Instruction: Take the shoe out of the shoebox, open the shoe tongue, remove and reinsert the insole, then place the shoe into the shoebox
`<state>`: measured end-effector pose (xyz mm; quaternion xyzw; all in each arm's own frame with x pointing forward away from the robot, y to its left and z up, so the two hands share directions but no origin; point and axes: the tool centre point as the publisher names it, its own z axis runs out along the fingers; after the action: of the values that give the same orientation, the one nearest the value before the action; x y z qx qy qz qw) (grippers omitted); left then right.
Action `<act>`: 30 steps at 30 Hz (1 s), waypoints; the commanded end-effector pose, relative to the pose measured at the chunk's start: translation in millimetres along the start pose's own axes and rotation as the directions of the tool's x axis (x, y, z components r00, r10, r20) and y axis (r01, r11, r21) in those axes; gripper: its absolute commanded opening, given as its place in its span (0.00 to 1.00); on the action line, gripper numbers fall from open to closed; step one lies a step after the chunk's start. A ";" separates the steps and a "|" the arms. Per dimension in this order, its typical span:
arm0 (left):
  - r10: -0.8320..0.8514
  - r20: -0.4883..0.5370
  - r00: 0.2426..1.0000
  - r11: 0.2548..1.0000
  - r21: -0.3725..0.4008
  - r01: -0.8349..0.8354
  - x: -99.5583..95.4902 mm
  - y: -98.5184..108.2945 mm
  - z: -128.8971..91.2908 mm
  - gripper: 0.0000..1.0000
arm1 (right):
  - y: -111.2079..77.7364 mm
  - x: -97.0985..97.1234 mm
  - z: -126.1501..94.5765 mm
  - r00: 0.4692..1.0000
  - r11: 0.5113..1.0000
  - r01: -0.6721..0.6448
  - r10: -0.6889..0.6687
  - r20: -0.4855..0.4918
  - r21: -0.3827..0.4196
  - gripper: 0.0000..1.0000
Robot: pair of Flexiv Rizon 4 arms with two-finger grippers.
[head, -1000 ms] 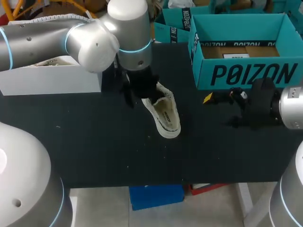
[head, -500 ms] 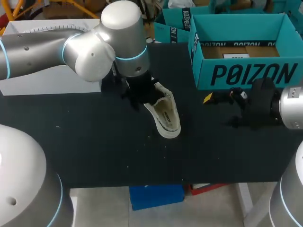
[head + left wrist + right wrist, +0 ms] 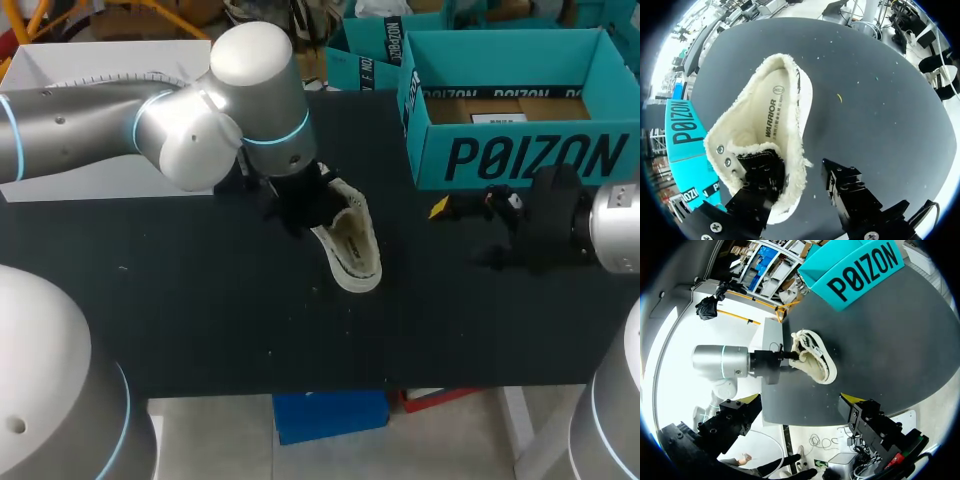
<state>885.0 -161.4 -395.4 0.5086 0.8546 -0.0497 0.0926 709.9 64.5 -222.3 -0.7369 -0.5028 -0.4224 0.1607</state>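
Left gripper (image 3: 800,171) shifted further onto shoe (image 3: 351,240) heel, jaws half open, one finger inside collar, other outside, not touching, shoe upright at worktop (image 3: 200,320) centre, right gripper (image 3: 800,401) spread, empty, near right edge, beside shoebox (image 3: 520,157).

Fleecy-lined shoe (image 3: 765,115) on matt, speckled black table (image 3: 880,100).

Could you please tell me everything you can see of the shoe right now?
The shoe is a cream low-top with fluffy fleece lining, metal eyelets and a printed insole lying inside. It rests on the black table, outside the teal shoebox, seemingly tipped somewhat sideways. The left gripper is at its eyelet end: one finger is inside the opening and the other outside with a small gap, so the side wall sits between open fingers. Nothing else touches it.
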 end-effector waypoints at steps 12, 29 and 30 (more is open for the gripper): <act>0.085 -0.026 0.996 0.995 -0.045 -0.086 -7.4 -16.6 10.9 0.31 | 0.1 0.5 0.5 1.000 1.000 0.000 0.000 0.001 0.000 1.00; 0.079 -0.024 0.997 0.993 -0.087 -0.081 -13.3 -13.0 8.7 0.00 | 0.1 0.5 0.5 1.000 1.000 0.000 0.000 0.001 0.000 1.00; 0.079 -0.023 0.997 0.993 -0.086 -0.081 -13.6 -12.7 5.4 0.00 | 0.1 0.5 0.5 1.000 1.000 0.000 0.000 0.001 0.000 1.00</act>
<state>881.7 -183.0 -403.4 0.5384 0.8360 -0.0045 0.1060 709.9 64.5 -222.3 -0.7369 -0.5028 -0.4224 0.1607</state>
